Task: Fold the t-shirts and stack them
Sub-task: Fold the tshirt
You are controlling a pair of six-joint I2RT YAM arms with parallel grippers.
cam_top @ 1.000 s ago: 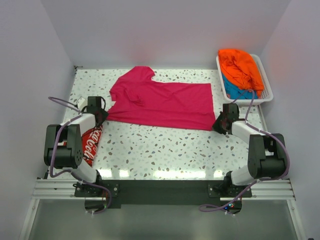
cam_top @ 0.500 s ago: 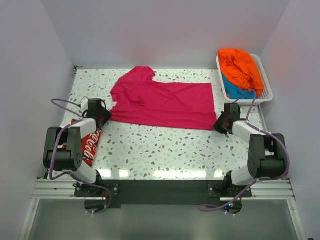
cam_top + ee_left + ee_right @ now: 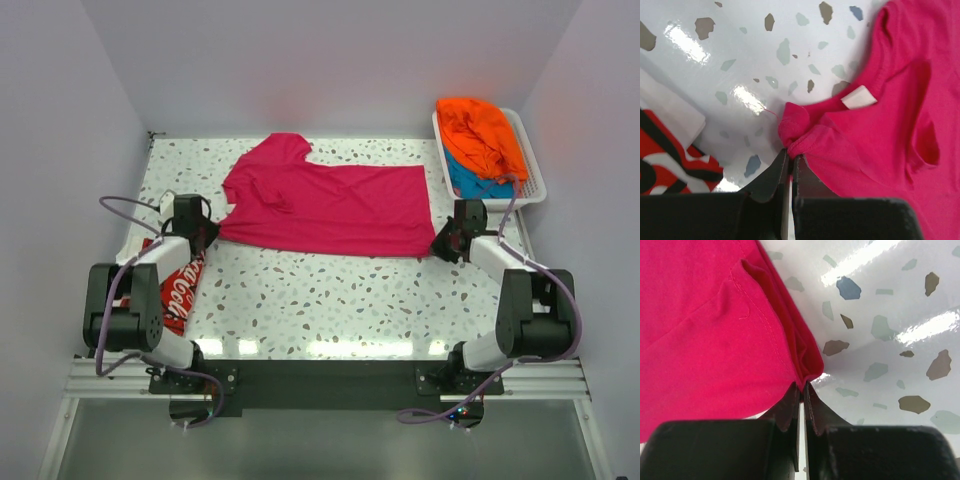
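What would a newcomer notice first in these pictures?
A large magenta-pink cloth t-shirt lies spread across the middle of the speckled white table, its left and right ends pinched by the left gripper and right gripper. At the far right corner, a bright orange t-shirt is heaped in a white slatted plastic basket.

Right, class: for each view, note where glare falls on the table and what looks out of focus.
Top external: glare patches on the table along its near edge, otherwise even light, all sharp. Left wrist: white glare streaks on the tabletop beside the magenta shirt; the left claw is dark and slightly soft. Right wrist: glare bands at upper right; the right claw dark, the shirt's stitching crisp.
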